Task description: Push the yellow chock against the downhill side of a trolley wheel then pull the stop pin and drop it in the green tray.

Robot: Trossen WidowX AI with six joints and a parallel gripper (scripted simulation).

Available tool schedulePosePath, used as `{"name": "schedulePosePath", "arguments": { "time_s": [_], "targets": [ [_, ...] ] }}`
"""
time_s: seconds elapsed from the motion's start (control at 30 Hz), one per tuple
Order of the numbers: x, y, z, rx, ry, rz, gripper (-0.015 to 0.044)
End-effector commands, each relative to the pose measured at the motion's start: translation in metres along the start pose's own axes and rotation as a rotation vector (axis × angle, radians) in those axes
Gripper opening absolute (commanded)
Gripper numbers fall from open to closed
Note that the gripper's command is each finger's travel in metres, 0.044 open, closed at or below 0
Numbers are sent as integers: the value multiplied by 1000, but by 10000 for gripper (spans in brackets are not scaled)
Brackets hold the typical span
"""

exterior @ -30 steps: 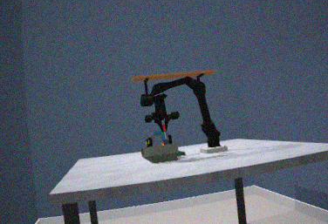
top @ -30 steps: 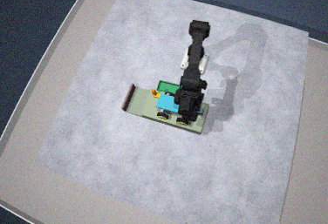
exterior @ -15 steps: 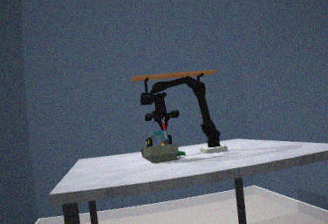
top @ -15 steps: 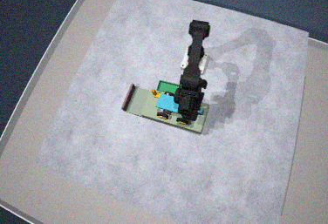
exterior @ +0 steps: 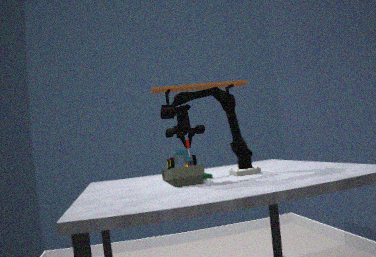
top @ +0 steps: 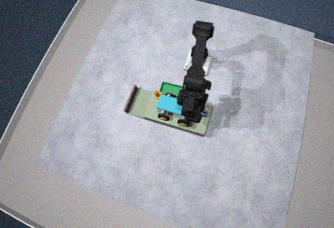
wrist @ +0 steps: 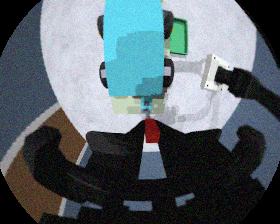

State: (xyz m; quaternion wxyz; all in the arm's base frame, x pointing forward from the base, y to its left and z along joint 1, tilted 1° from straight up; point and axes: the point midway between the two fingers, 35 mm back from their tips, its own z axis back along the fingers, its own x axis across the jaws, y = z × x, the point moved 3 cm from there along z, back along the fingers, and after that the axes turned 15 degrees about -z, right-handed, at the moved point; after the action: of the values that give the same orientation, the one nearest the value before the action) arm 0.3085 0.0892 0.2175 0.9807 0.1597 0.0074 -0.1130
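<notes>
My gripper is shut on the head of the red-headed stop pin, above the ramp's uphill end. The pin's pale shaft points down below the fingers; whether its tip is clear of the ramp is hard to tell. The blue trolley stands on the grey-green ramp, just downhill of the pin. The chock's orange handle stands by the trolley's downhill wheel on the tray side; contact with the wheel cannot be made out. The green tray lies beside the ramp.
A dark brown end wall closes the ramp's downhill end. The arm's white base plate stands beyond the tray side of the ramp. The arm covers the trolley's uphill part in the top view.
</notes>
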Motion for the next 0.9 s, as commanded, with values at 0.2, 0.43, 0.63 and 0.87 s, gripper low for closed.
{"name": "schedulePosePath", "arguments": {
  "time_s": [0.2,0.43,0.63,0.87],
  "targets": [
    [-3,12,0,7,-3,3,0],
    [-6,22,-1,8,-2,3,0],
    [-7,30,-1,9,-2,3,0],
    [-20,26,-2,9,-1,2,0]
  ]
}}
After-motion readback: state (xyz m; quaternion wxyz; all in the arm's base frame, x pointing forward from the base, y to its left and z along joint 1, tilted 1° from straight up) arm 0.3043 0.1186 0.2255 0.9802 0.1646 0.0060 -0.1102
